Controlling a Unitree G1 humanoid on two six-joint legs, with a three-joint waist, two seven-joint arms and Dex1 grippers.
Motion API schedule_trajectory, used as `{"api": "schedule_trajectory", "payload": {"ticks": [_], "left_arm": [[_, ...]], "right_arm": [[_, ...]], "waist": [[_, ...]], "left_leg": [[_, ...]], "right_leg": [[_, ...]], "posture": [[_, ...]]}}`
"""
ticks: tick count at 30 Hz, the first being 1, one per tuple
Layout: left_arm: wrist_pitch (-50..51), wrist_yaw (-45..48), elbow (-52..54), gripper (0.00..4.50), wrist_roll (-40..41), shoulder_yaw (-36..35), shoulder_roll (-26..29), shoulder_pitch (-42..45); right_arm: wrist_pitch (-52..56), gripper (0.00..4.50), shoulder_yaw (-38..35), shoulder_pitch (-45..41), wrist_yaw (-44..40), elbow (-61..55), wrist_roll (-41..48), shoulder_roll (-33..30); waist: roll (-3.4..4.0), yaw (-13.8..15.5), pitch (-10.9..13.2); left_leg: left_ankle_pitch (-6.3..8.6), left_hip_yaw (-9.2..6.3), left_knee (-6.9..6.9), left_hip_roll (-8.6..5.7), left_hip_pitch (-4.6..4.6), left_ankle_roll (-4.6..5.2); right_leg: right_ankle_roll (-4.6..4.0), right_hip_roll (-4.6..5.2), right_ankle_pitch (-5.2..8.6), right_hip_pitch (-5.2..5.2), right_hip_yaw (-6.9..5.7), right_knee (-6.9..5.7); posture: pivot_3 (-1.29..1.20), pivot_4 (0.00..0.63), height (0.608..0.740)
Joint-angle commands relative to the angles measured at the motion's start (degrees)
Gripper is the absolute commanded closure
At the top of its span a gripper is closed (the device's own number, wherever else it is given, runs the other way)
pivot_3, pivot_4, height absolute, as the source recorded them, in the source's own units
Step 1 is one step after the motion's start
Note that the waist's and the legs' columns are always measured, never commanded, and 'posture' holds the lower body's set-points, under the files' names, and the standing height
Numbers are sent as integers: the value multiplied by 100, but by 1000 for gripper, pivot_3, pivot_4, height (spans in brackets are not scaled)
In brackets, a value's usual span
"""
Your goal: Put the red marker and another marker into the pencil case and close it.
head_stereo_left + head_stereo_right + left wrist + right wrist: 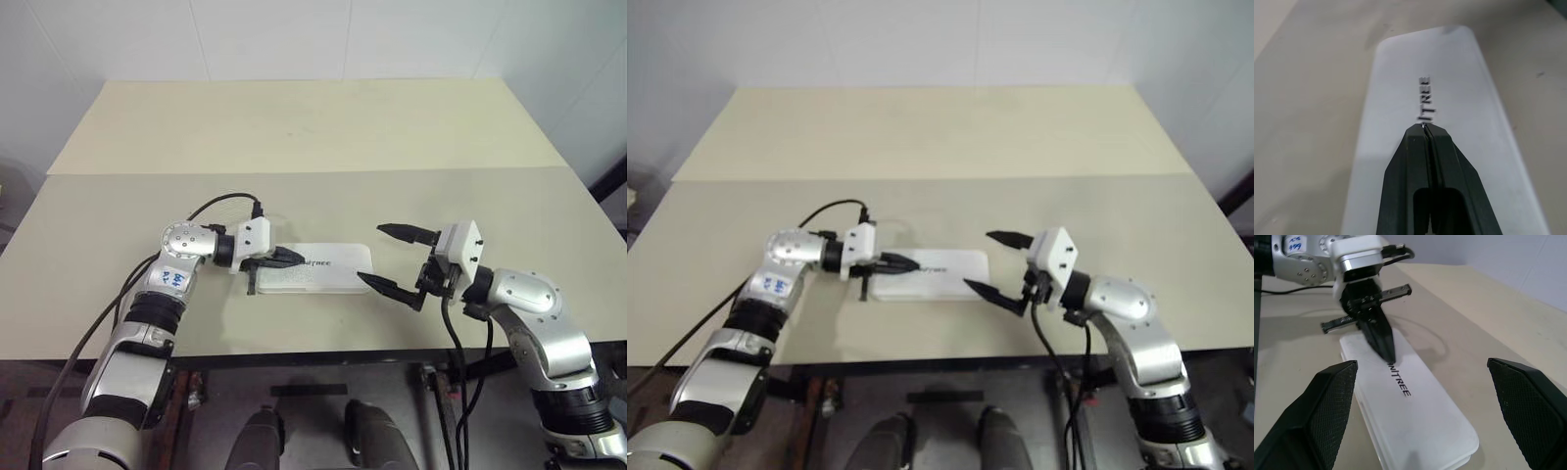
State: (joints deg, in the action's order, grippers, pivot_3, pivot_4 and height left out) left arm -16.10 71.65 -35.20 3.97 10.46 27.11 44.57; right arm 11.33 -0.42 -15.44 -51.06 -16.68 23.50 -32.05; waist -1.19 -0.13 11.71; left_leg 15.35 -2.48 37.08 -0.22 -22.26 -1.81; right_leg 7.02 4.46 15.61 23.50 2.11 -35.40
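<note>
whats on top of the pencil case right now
The left gripper, shut, has its tips over the lid of the closed pencil case, beside the dark lettering; contact can't be told. The lid hides whatever is inside.

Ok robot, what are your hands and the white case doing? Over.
Left end effector shut, tips down on pencil case lid. Right end effector open at case's end, holding nothing. Case lid down. Nothing blocking.

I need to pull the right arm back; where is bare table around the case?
Bare table lies beyond the pencil case, and far left and right. It is crowded at the case: shut left gripper on its lid, open right gripper at its end.
</note>
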Motion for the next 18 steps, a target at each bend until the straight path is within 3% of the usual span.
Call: {"api": "schedule_trajectory", "payload": {"ticks": [1, 5, 13, 18], "left_arm": [[165, 144, 201, 4456, -161, 285, -22, -240], [337, 97, 361, 4456, -154, 357, -36, -362], [955, -75, 843, 4456, 795, -399, -188, -450], [1782, 209, 1480, 4456, 1663, -1031, 191, -794]], "right_arm": [[-27, 0, -152, 6, 159, -312, 104, 45], [-22, 0, -114, 2, 248, -330, 97, 83], [-16, 0, -99, -24, 217, -267, 125, 98], [-17, 0, -83, -89, 18, -90, 172, 29]], "waist": [[0, 0, 0], [0, -1, -1], [1, -9, -1], [1, -31, -1]], "left_leg": [[0, 0, 0, 0, 0, 0], [0, 0, -1, 0, 4, 0], [0, -2, 0, 1, 4, 0], [0, -2, -5, 5, -1, 0]], "right_leg": [[0, 0, 0, 0, 0, 0], [-1, 0, 1, -2, 1, -1], [-2, 0, 1, -2, 1, -2], [-3, -2, 2, 6, 1, -3]], "posture": [[0, 150, 740], [0, 150, 740], [0, 150, 740], [0, 150, 740]]}}
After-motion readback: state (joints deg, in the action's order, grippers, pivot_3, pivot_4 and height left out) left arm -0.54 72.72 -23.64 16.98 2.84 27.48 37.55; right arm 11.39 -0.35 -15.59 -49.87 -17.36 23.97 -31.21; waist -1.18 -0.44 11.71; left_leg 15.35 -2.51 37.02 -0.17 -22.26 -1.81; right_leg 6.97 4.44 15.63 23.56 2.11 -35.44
